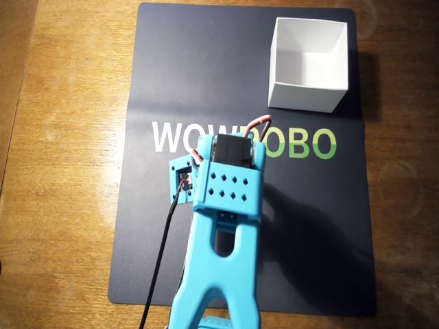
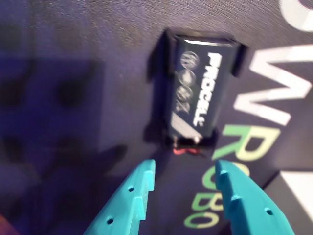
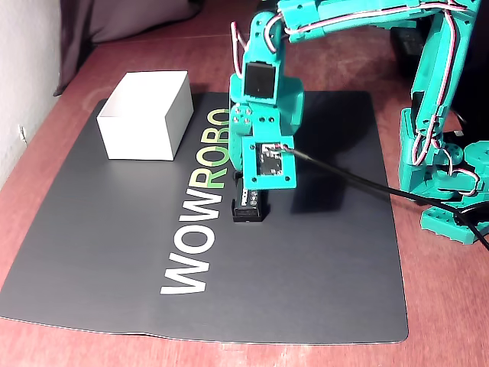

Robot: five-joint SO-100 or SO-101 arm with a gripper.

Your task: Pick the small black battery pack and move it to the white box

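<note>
The small black battery pack (image 2: 195, 88) holds a PROCELL cell and lies flat on the dark mat, with red wires at its near end. In the wrist view my gripper (image 2: 185, 167) is open, its two teal fingers just short of the pack's near end and not touching it. In the fixed view the pack (image 3: 248, 208) lies under the wrist camera mount, beside the "WOWROBO" lettering. In the overhead view the arm hides the pack. The white box (image 1: 306, 92) stands open and empty at the mat's far right corner; the fixed view shows it at the back left (image 3: 145, 130).
A dark mat (image 1: 171, 68) with "WOWROBO" printed on it covers the wooden table (image 1: 62, 205). The arm's base (image 3: 443, 176) stands right of the mat in the fixed view. A black cable (image 3: 344, 177) runs from the wrist across the mat.
</note>
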